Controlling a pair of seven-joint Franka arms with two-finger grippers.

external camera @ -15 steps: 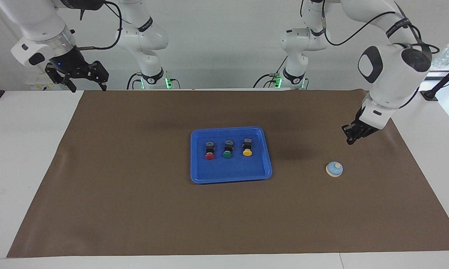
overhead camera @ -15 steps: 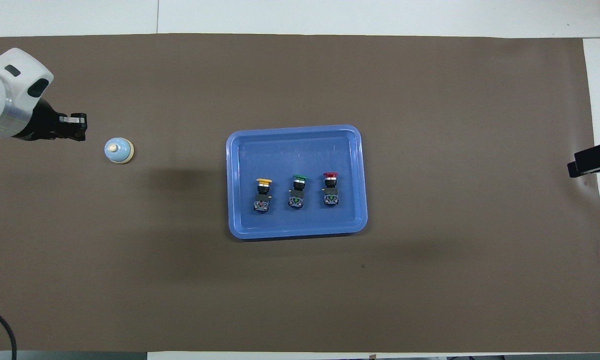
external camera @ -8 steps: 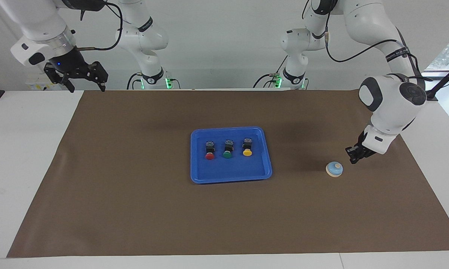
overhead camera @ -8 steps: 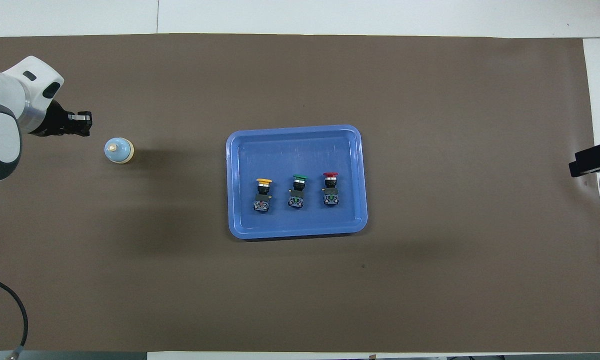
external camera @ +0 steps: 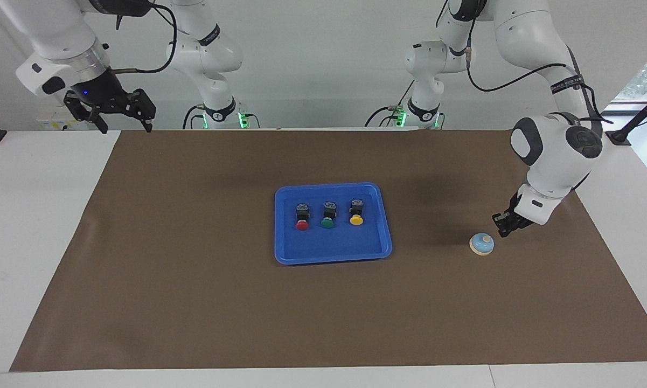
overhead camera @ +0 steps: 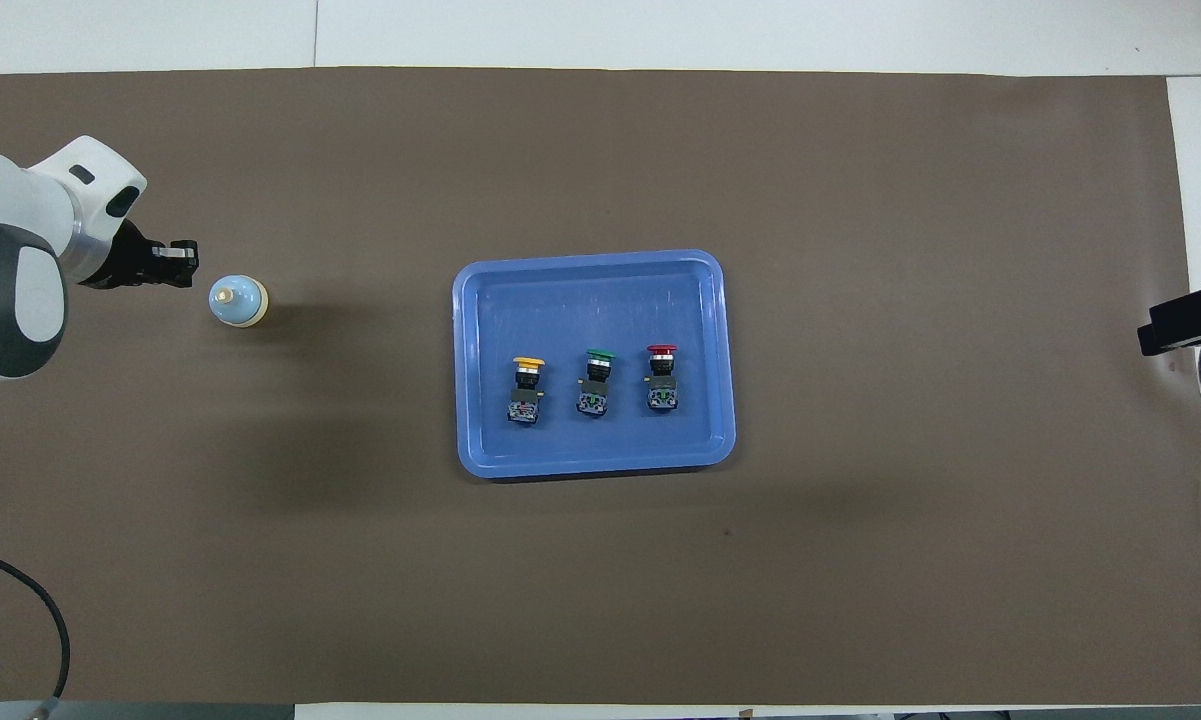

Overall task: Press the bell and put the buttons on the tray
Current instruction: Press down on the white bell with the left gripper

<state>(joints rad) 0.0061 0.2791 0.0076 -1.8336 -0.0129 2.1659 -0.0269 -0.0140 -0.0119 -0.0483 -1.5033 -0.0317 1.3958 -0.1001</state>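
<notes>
Desk (external camera: pixel 43 226) covered by a wide brown mat (external camera: pixel 194 302), seen from a high camera facing two white robot arms.

At the right arm's end, the right gripper (external camera: pixel 123 123) hangs raised over the middle of the mat's side edge, waiting, its black fingers spread wide and holding nothing.

At the middle of the mat lies the tray (external camera: pixel 377 237), a flat, bright-blue rectangle with rounded corners and a low raised rim. Inside it, in the half nearer the robots, three buttons lie in a row on their sides, each a small black switch body with a round cap pointing away from the robots: the red button (external camera: pixel 302 219), then the green button (external camera: pixel 327 216), then the yellow button (external camera: pixel 356 213). They sit apart from one another, evenly spaced, with none touching the rim.

Toward the left arm's end, the bell (external camera: pixel 481 243) stands on the mat, well apart from the tray: a small light-blue dome on a cream base, with a cream knob on top.

Just beside the bell, the left gripper (external camera: pixel 503 228) hangs low, its fingers pressed together with nothing between them. Its tip is close to the bell but not touching it.
</notes>
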